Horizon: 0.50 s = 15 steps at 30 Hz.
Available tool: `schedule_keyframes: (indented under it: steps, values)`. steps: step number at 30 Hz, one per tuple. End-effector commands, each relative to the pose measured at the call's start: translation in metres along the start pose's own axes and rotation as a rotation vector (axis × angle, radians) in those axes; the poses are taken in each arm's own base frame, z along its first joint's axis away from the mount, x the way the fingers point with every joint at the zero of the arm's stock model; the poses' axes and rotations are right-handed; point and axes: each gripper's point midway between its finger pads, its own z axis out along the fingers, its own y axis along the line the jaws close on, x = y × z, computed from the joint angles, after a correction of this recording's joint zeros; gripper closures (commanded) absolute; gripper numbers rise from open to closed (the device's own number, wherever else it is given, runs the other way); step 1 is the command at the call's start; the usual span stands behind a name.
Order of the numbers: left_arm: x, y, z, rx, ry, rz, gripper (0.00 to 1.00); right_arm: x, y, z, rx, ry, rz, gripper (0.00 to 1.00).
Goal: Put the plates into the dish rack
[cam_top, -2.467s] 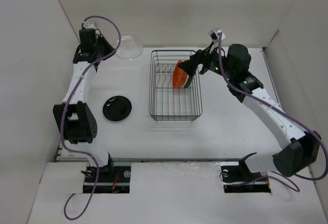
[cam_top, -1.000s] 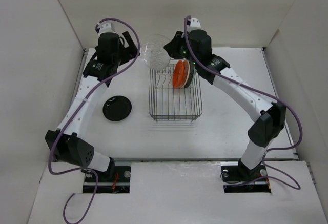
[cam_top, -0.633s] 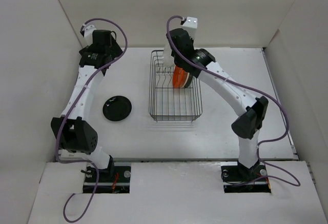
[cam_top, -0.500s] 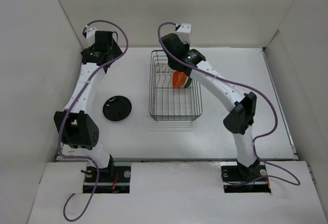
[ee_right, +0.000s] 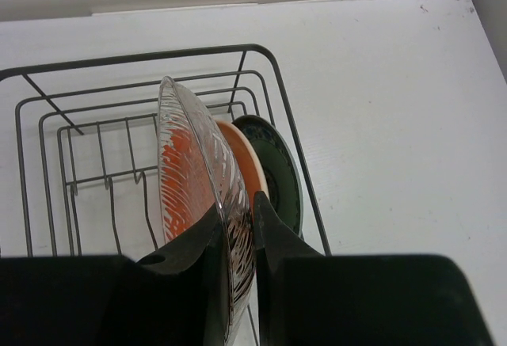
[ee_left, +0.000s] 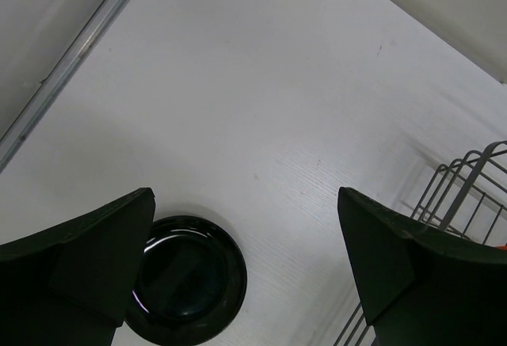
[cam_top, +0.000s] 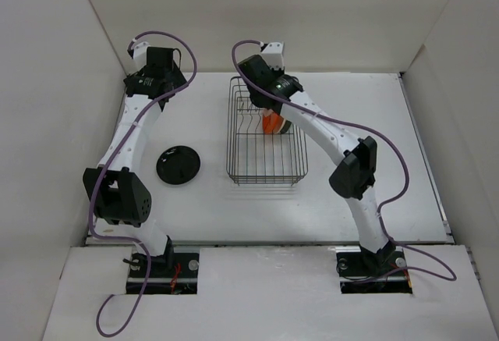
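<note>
Nearest the arm bases, the glossy black plate [cam_top: 178, 164] is seen lying flat on the table [cam_top: 351, 177], left of the dish rack [cam_top: 267, 171] and apart from it. Farther in, the clear glass plate [ee_right: 190, 172] is held upright on edge at the rack's far part, its rim clamped between the fingers of the right gripper [ee_right: 236, 218]. Whether its lower edge rests on the wires cannot be told. Just beside it, the orange plate [ee_right: 244, 170] and the dark teal plate [ee_right: 279, 176] are stood on edge in the rack. At the far left, the left gripper [ee_left: 245, 235] is held above the table, jaws spread wide apart.
</note>
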Motion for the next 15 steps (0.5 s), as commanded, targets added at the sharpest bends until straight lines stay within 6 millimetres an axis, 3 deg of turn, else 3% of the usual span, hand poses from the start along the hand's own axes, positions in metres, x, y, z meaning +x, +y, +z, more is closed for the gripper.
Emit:
schedule_keyframes:
  steps: [1, 7, 15]
  values:
    - [-0.025, -0.002, -0.018, 0.024, -0.060, -0.019, 0.00, -0.010, 0.000, 0.006, 0.026, -0.031, 0.011, 1.00]
    - [-0.024, -0.003, -0.018, 0.032, -0.055, -0.018, 0.00, 0.003, 0.008, 0.018, 0.018, -0.013, -0.007, 1.00]
    - [-0.021, -0.006, -0.017, 0.049, -0.045, -0.009, 0.00, 0.005, 0.017, 0.026, -0.009, -0.009, 0.002, 0.97]
